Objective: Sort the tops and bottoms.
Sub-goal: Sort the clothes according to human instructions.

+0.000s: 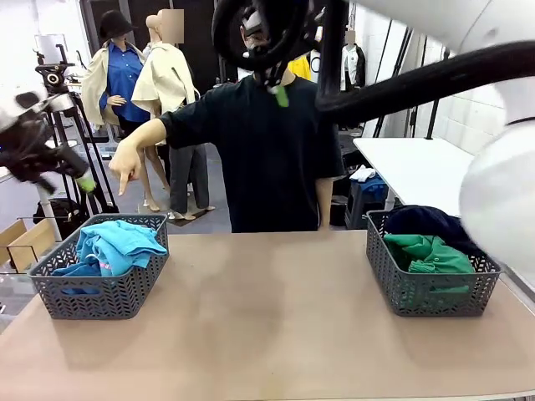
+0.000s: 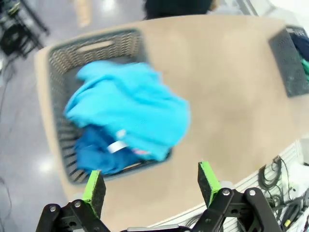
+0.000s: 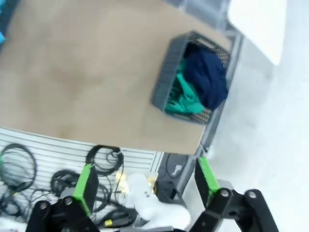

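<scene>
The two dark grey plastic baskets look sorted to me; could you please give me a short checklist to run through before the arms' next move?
1. Turquoise-blue garment and medium blue garment in the left basket: ok.
2. Bright green top and dark navy shirt in the right basket: ok.
3. Left gripper open, holding nothing: ok.
4. Right gripper open, holding nothing: ok.
5. Person's hand pointing down above the left basket, close to the left gripper: not ok.

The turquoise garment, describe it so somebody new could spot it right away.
Find the grey basket at the table's left end, below the person's hand. The turquoise garment is heaped on top, paler than the medium blue garment beneath it.
</scene>
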You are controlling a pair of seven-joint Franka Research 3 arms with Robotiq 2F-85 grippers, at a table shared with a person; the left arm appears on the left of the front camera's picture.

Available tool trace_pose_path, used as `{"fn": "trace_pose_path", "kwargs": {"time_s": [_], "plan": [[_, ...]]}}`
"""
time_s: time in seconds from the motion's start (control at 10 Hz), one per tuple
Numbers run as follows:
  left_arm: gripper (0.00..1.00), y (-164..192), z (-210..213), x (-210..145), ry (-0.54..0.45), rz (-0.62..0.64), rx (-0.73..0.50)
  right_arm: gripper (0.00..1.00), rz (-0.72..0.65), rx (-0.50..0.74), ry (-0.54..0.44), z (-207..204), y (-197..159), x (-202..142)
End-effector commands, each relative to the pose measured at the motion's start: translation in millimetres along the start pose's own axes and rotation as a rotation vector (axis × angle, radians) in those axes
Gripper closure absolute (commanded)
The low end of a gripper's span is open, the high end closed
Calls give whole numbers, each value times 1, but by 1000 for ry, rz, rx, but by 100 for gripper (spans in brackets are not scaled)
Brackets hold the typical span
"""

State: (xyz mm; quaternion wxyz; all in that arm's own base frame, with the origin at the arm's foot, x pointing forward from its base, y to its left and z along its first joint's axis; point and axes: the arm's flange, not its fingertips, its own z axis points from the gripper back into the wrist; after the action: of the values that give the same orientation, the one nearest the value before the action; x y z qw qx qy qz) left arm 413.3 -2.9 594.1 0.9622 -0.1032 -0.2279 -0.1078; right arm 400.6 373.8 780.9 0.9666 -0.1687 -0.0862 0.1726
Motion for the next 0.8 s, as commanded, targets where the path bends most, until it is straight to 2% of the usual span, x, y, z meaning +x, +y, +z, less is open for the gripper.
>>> {"fn": "trace_pose_path", "kwargs": {"time_s": [0.0,0.1,0.2,0.4,0.5,0.6,0.7], "plan": [[0,-26,-9,-1,-61,-113,-92,0,-113,2,35,-135,-7,-129],[0,-53,-9,1,-49,-166,-69,0,-178,23,121,-160,-16,-158],[0,-80,-13,3,-57,-225,-21,0,-185,23,163,-183,-24,-197],[0,-94,-27,2,-75,-257,87,0,-220,19,216,-224,-29,-252],[0,-92,-32,2,-76,-242,111,0,-288,46,213,-243,-28,-268],[0,-95,-35,4,-106,-194,189,0,-394,89,203,-265,-29,-268],[0,-93,-38,9,-117,-136,261,0,-470,78,159,-286,-25,-247]]}}
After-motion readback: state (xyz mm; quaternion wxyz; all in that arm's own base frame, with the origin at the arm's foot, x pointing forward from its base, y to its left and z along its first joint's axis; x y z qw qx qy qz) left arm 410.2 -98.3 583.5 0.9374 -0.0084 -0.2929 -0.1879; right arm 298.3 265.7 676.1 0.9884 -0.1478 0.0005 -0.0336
